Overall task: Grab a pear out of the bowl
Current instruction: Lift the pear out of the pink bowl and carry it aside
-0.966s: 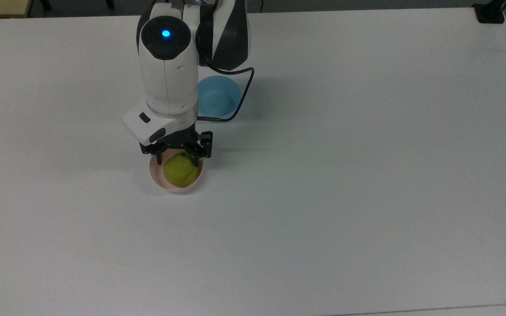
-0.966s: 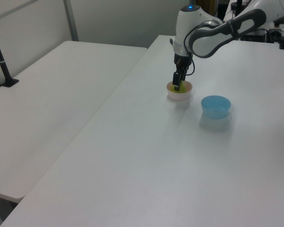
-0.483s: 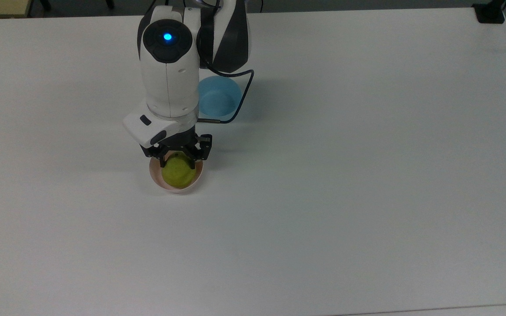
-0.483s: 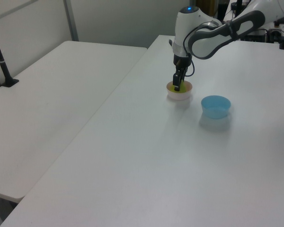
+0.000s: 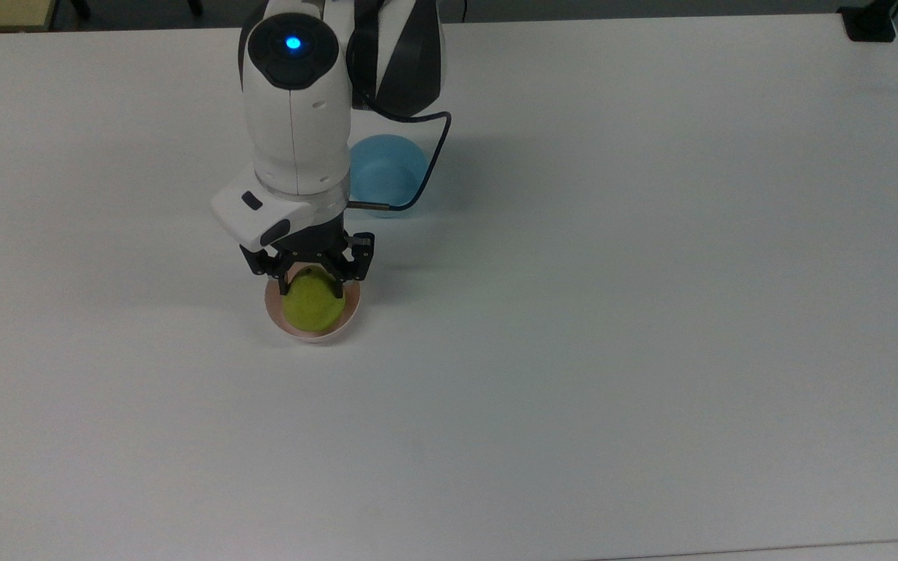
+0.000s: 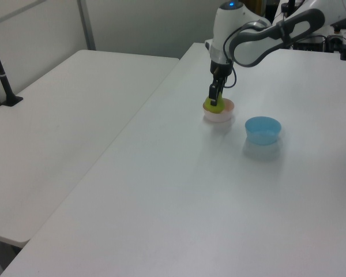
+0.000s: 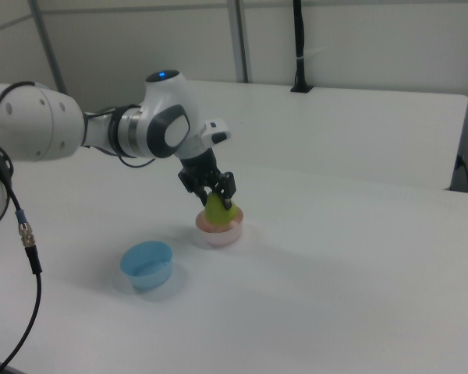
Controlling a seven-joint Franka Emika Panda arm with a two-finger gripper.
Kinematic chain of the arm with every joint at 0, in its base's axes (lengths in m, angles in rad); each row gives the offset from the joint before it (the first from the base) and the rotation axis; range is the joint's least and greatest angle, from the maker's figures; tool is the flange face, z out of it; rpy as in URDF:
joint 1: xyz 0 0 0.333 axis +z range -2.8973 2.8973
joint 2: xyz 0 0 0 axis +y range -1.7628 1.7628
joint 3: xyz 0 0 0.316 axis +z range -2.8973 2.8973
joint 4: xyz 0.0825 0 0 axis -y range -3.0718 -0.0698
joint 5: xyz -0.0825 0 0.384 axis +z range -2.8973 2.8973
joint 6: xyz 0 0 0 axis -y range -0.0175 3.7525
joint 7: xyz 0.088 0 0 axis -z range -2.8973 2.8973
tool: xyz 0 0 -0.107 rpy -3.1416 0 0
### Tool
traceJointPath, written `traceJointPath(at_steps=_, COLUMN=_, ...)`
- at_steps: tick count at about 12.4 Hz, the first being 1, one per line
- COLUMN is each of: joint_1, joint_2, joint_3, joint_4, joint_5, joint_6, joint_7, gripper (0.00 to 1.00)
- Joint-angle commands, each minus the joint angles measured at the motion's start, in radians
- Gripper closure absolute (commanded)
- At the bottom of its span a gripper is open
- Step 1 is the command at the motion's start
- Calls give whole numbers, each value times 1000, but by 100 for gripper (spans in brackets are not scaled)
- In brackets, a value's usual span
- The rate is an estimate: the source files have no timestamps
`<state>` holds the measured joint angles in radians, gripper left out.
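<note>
The yellow-green pear [image 5: 310,305] is pinched at its narrow top between the black fingers of my gripper [image 5: 311,290], which is shut on it. The fruit hangs just over the pale pink bowl [image 5: 316,336], its underside about level with the rim. In the right view the pear [image 7: 217,212] rides above the bowl [image 7: 220,234] under the gripper [image 7: 217,201]. From the left view the pear [image 6: 212,106] sits over the left side of the bowl [image 6: 222,117], the gripper [image 6: 213,99] coming straight down on it.
A light blue bowl [image 5: 387,175] stands on the white table [image 5: 652,312] close behind the arm, partly covered by it and its black cable [image 5: 433,156]. It is the blue bowl [image 6: 262,128] to the pink bowl's right in the left view.
The fingers have closed on the pear's top and the arm has risen a little, drawing the pear up out of the pink bowl. The bowls have not moved.
</note>
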<state>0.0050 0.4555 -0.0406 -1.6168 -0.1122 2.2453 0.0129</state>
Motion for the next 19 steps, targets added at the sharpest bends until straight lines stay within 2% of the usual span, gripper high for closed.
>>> traceJointPath(at_steps=1, joint_1=7, joint_2=-77, joint_3=-5, joint_4=-3, joint_5=2, joint_6=-82, joint_7=-4, gripper=70)
traceJointPath(at_steps=3, joint_1=1, joint_2=-90, joint_3=-9, joint_4=32, joint_5=2, joint_6=-125, joint_7=-8, gripper=70)
traceJointPath(at_steps=5, joint_1=-43, joint_2=-89, joint_3=-7, joint_4=49, joint_5=2, joint_6=-122, joint_7=-13, gripper=70)
traceJointPath(at_steps=7, joint_1=-107, joint_2=-77, joint_3=-7, joint_4=54, joint_5=2, joint_6=-112, joint_7=-80, gripper=69)
traceJointPath(at_steps=10, joint_1=-193, joint_2=-17, joint_3=-7, joint_4=54, joint_5=-3, joint_6=9, joint_7=-133, gripper=68)
traceJointPath(at_steps=14, joint_1=-235, joint_2=64, joint_3=-9, joint_4=54, joint_5=-18, joint_6=111, joint_7=-137, gripper=67)
traceJointPath(at_steps=16, joint_1=-255, joint_2=98, joint_3=-9, joint_4=54, joint_5=-17, joint_6=117, joint_7=-169, gripper=64)
traceJointPath(at_steps=17, joint_1=-261, joint_2=100, joint_3=-9, joint_4=54, joint_5=-17, joint_6=117, joint_7=-171, gripper=58)
traceJointPath(at_steps=19, joint_1=-261, joint_2=94, joint_3=-9, joint_4=54, joint_5=-15, joint_6=117, joint_7=-168, gripper=24)
